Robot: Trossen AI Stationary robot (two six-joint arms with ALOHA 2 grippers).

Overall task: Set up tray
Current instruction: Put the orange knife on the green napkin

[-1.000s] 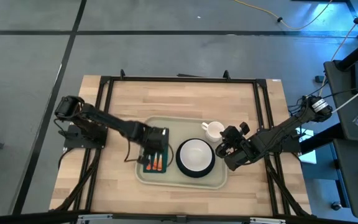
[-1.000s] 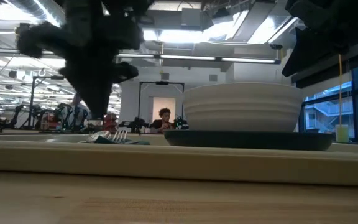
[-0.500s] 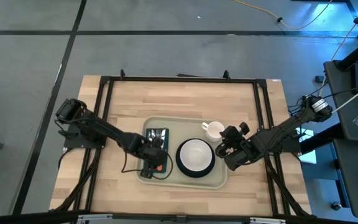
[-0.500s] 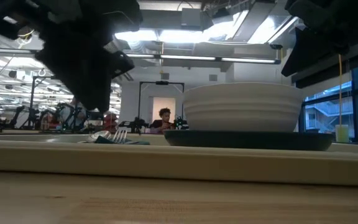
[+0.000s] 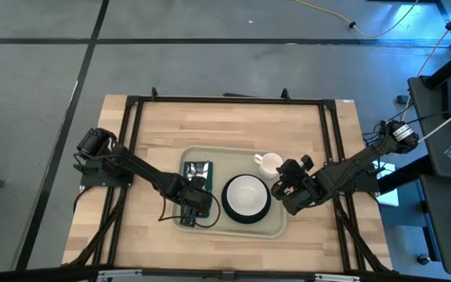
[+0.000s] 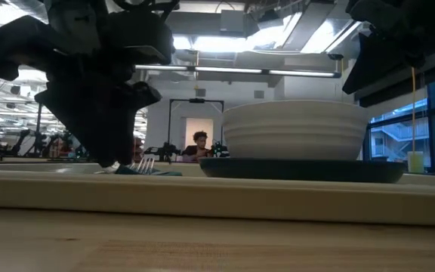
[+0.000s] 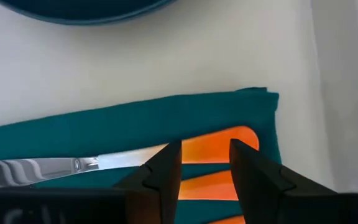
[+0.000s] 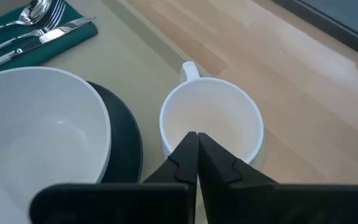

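The beige tray (image 5: 276, 227) lies mid-table. On it are a dark green napkin (image 7: 135, 121) with cutlery, a white bowl (image 5: 247, 194) on a dark plate (image 6: 300, 170), and a white mug (image 5: 269, 164). The cutlery has metal heads (image 5: 197, 167) and orange handles (image 7: 210, 144). My left gripper (image 7: 205, 158) is open, low over the napkin's near end, its fingers spaced along the length of an orange handle. My right gripper (image 8: 197, 146) is shut and hovers at the tray's right side, next to the mug (image 8: 211, 121). My left gripper comes from above with its open fingers (image 7: 163, 168) across the outermost orange handle (image 7: 241, 137), which lies flat on the napkin. I cannot tell whether the fingers touch it.
The tray's raised rim (image 6: 217, 196) runs along the near side. Black frame rails (image 5: 225, 99) border the wooden table. Bare wood shows on the table's far part (image 5: 225, 125) and left of the tray (image 5: 143, 219).
My left gripper has moved toward the table's near edge along the napkin, from the cutlery heads to the orange handles, and has come down. The cutlery heads now show. The right arm has kept still.
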